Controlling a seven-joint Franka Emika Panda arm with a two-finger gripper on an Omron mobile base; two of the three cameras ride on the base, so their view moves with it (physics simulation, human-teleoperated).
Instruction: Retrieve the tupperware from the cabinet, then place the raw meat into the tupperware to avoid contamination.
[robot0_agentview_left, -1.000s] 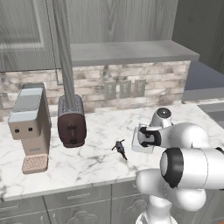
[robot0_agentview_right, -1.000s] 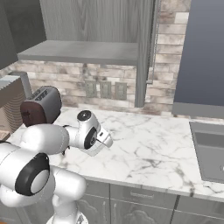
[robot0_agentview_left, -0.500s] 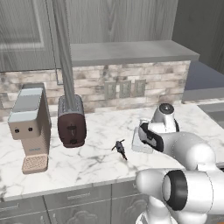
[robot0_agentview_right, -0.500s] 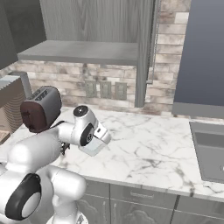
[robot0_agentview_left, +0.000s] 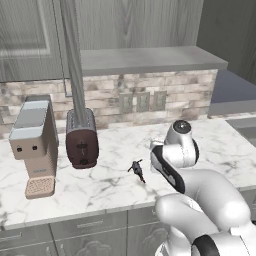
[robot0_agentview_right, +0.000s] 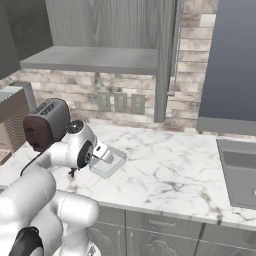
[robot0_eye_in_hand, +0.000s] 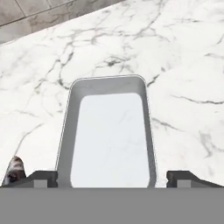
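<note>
Jaws wide apart, gripper (robot0_eye_in_hand: 112, 177) above tupperware (robot0_eye_in_hand: 107, 131) w/o pinching it. Tub: clear, rectangular, rounded corners, empty, flat on white veined marble counter (robot0_eye_in_hand: 183, 65). Toaster (robot0_agentview_right: 46, 123) nearby.

No text, label, brand, number or sign can be read anywhere: the toaster (robot0_agentview_left: 81, 138), the coffee machine (robot0_agentview_left: 33, 142) and the wall outlets (robot0_agentview_left: 143, 101) above the bench carry no legible markings

Fingers (robot0_eye_in_hand: 43, 177) wide apart (arm low)
</note>
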